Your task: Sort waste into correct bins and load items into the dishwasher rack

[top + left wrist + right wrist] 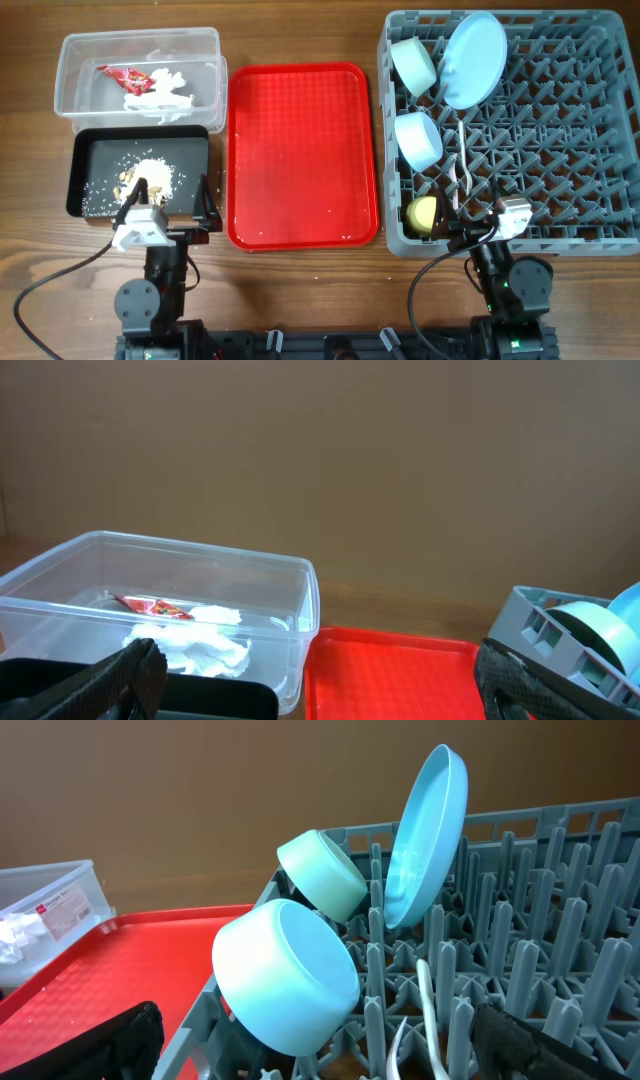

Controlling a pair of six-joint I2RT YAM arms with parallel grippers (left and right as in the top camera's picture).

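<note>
The grey dishwasher rack [580, 120] holds a light blue plate [475, 58], a greenish bowl [412, 62], a light blue bowl [418, 138], a yellow cup [424, 213], and a white fork and spoon [462, 160]. The clear tub [140, 37] holds the red wrapper [122, 74] and white napkin [160, 92]. The black tray [75, 170] holds food scraps [150, 175]. My left gripper [170, 200] is open and empty at the black tray's near edge. My right gripper [478, 222] is open and empty at the rack's near edge, beside the cup.
The flat red serving tray [300, 150] lies between the bins and the rack, with a few crumbs on it. The right wrist view shows the light blue bowl [285, 975] tipped on its side close ahead and the cutlery [425, 1010] among the pegs.
</note>
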